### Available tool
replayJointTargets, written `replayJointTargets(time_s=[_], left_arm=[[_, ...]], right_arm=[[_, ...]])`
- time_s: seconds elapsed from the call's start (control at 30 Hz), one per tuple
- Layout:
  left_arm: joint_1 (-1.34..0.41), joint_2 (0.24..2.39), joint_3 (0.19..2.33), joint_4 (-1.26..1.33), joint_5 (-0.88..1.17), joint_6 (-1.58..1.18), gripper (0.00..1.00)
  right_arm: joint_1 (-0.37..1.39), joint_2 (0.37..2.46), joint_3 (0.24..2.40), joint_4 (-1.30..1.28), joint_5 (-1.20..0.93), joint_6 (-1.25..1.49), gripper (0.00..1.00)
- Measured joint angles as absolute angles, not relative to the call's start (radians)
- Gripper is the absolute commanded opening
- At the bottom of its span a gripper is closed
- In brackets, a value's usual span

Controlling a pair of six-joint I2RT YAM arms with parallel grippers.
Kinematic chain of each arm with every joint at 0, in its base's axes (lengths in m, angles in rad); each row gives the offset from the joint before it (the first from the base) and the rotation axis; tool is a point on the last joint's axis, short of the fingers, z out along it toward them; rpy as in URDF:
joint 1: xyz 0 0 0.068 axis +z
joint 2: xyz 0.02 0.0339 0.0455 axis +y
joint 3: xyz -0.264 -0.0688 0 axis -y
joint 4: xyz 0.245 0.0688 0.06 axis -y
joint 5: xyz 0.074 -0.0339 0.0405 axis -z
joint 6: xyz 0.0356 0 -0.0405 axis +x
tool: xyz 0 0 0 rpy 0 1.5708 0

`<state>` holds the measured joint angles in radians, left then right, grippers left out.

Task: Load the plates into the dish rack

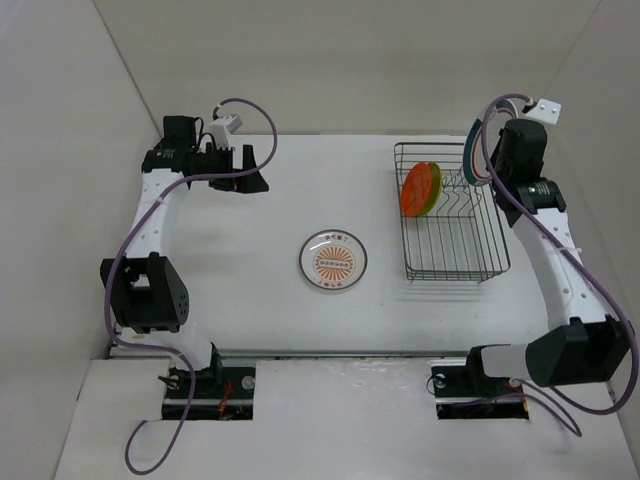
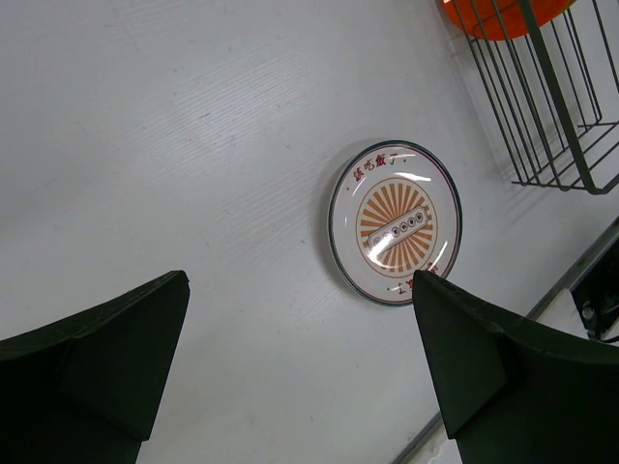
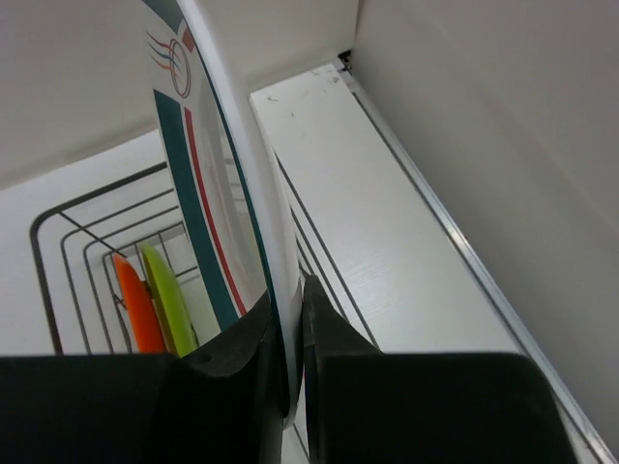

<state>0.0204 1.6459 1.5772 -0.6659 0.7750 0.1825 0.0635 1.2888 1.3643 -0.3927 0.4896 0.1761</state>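
We see right gripper (image 3: 289, 324) clamped on upright round white plate with green-and-red rim (image 3: 211, 179), at black wire dish rack (image 1: 450, 245) 1 o'clock; left gripper (image 2: 300, 280) wide open, empty.

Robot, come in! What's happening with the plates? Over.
Left pincer open, empty. Right pincer shut on green-rimmed plate over rack. Orange plate, lime plate racked; sunburst plate on table. Nothing blocking.

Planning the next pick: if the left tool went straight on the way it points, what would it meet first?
The left tool would probably meet bare table, beside the sunburst plate, not the plate itself; depth unclear.
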Motion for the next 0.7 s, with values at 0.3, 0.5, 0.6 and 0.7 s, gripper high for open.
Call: replayJointTargets(time_s=[0.3, 0.5, 0.6, 0.7], left_arm=[[0.020, 1.644, 1.576, -0.662, 0.752, 0.180, 1.00], [0.020, 1.644, 1.576, -0.661, 0.751, 0.180, 1.00], [0.020, 1.644, 1.576, -0.661, 0.751, 0.181, 1.00], [0.020, 1.644, 1.576, -0.661, 0.751, 0.181, 1.00]], right_arm=[[0.060, 1.416, 1.364, -0.397, 0.540, 0.131, 0.00], [0.060, 1.465, 1.364, -0.396, 0.538, 0.102, 0.00], [0.060, 1.486, 1.364, -0.396, 0.525, 0.096, 0.00], [0.060, 1.499, 1.364, -0.396, 0.507, 0.092, 0.00]])
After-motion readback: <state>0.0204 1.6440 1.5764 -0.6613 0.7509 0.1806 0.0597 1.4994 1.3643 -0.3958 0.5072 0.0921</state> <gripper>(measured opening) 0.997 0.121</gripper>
